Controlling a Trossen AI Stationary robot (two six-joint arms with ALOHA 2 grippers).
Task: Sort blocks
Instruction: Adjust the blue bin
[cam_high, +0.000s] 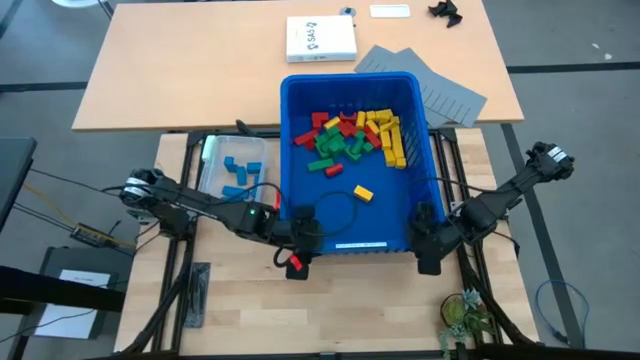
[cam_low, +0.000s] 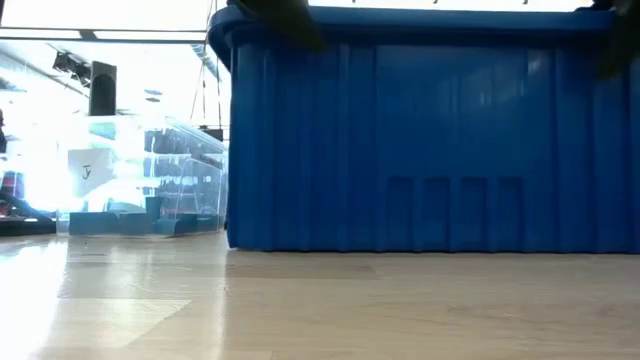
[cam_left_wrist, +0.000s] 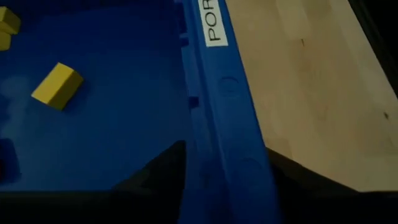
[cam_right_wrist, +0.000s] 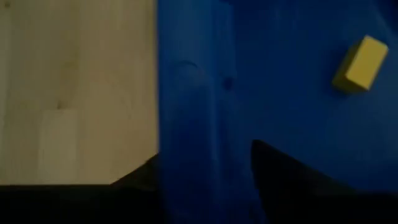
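Two dark robot arms flank the near wall of a large blue plastic bin (cam_high: 410, 190) on a light wooden table (cam_high: 350, 310). The left gripper (cam_high: 300, 236) sits at the bin's near left corner; in its wrist view its two dark fingers (cam_left_wrist: 158, 171) straddle the blue rim, one inside the bin and one outside over the table, closing on the wall. The right gripper (cam_high: 428, 240) sits at the near right corner, and its fingers (cam_right_wrist: 280, 168) likewise bracket the rim, one on each side, closing on it. Inside the bin, a heap of small red, yellow and green plastic toy bricks (cam_high: 355, 138) lies toward the far end, with a single yellow brick (cam_high: 363, 192) apart from it nearer the grippers. Several small blue bricks (cam_high: 238, 178) rest in a small clear plastic tub (cam_high: 212, 160) just left of the bin.
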